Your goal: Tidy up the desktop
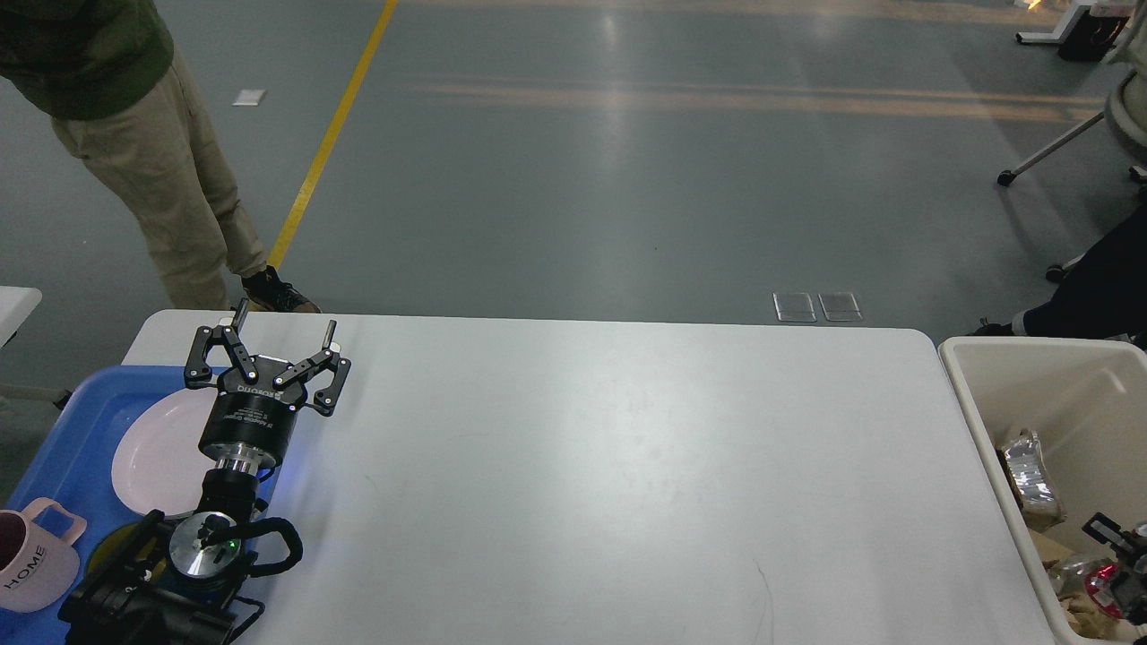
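Observation:
The white desktop [627,466] fills the middle of the head view, and its surface shows no loose objects. My left gripper [286,320] hovers over its far left corner, beside the blue tray [63,430]. Its fingers are spread open and hold nothing. My right gripper [1116,546] is low inside the beige bin [1013,358] at the bottom right. It is dark and partly cut off by the frame edge, right next to a red shiny wrapper [1104,582]. Its fingers cannot be told apart.
The blue tray holds a pale pink plate [148,452] and a pink "HOME" mug [31,564]. The bin holds a silver foil packet [1030,479] and other crumpled litter. A person [152,170] stands beyond the table's far left corner. Chair legs [1048,152] show at the far right.

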`<control>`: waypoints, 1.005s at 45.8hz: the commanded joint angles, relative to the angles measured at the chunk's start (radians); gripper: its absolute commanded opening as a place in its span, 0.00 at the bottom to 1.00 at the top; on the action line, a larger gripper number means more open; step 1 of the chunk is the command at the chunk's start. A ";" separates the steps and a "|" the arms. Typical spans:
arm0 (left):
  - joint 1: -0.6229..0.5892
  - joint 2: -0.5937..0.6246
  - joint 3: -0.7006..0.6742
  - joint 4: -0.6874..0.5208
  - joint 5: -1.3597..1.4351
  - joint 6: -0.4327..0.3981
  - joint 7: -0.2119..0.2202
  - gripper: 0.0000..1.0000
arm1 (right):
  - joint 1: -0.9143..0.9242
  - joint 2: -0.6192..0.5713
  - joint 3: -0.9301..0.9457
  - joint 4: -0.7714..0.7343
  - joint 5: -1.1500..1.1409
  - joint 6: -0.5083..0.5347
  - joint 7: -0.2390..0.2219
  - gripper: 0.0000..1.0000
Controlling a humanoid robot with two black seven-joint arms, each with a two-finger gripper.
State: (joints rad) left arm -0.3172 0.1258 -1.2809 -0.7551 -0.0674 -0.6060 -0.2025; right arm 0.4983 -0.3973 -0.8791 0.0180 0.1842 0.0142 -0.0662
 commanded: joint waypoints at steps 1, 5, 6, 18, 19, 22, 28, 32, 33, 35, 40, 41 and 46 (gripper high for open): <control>0.000 0.000 0.000 -0.001 0.000 -0.001 0.000 0.96 | 0.006 0.000 0.006 0.002 0.000 0.000 0.000 1.00; 0.000 0.000 0.000 0.000 0.000 -0.001 0.000 0.96 | 0.017 -0.002 0.035 0.003 0.001 -0.002 0.000 1.00; 0.000 0.000 0.000 0.000 0.000 -0.001 0.000 0.96 | 0.022 -0.003 0.057 0.004 0.001 -0.002 0.000 1.00; 0.001 0.000 0.000 -0.001 0.000 0.000 0.000 0.96 | 0.134 -0.052 0.563 0.025 -0.002 0.004 0.005 1.00; 0.000 0.000 0.000 0.000 0.000 -0.001 0.000 0.96 | 0.150 -0.054 0.615 0.028 0.000 0.004 0.005 1.00; 0.000 0.000 0.000 0.000 0.000 0.000 0.000 0.96 | 0.193 -0.058 0.777 0.036 0.000 0.004 0.012 1.00; 0.001 0.000 0.000 0.000 0.000 -0.001 0.000 0.96 | 0.235 -0.110 1.104 0.157 0.000 0.012 0.014 1.00; 0.001 0.000 0.000 0.000 0.000 -0.001 0.000 0.96 | 0.224 -0.195 1.339 0.311 0.000 0.015 0.014 1.00; 0.001 0.000 0.000 0.000 0.000 -0.001 0.000 0.96 | 0.220 -0.210 1.392 0.350 0.000 0.016 0.014 1.00; 0.000 0.000 0.000 0.000 0.000 -0.001 0.000 0.96 | 0.201 -0.221 1.494 0.408 0.000 0.018 0.014 1.00; 0.001 0.000 0.000 -0.001 0.000 -0.001 0.000 0.96 | 0.083 -0.219 1.719 0.551 -0.018 0.021 0.017 1.00; 0.000 0.000 0.000 0.000 0.000 -0.001 0.000 0.96 | 0.062 -0.219 1.753 0.583 -0.020 0.023 0.022 1.00; 0.001 0.000 0.000 0.000 0.000 -0.001 0.000 0.96 | -0.020 -0.204 1.838 0.709 -0.045 0.105 0.109 1.00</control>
State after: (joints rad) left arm -0.3163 0.1258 -1.2809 -0.7555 -0.0675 -0.6076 -0.2025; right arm 0.5645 -0.6155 0.8537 0.5988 0.1623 0.0452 -0.0381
